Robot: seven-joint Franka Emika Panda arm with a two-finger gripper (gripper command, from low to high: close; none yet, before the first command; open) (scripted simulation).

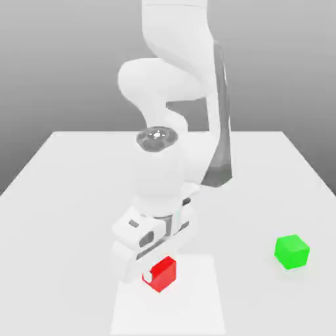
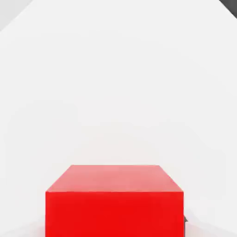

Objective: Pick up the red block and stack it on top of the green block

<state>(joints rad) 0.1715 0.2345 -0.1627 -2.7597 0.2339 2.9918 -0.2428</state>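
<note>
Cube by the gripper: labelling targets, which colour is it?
Bright red, plain smooth cube; clearest in the hand view.

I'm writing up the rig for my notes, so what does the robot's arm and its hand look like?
The arm is glossy white with rounded, bulky segments. A dark grey strip runs down one side, and a grey round cap sits on one joint. The hand is a white boxy block with small dark slots and grey seams. No cables or lettering are visible.

Even, bright light is falling from overhead, washing the white desk (image 1: 72, 197) nearly featureless, while the backdrop is fading from pale grey at twelve o'clock to darker grey lower down. The green block (image 1: 291, 251) is casting only a faint, soft shadow, and its top is showing lighter than its sides. The red block (image 2: 114, 201) is rendering crisply in the hand view, with no glare or blur.
</note>
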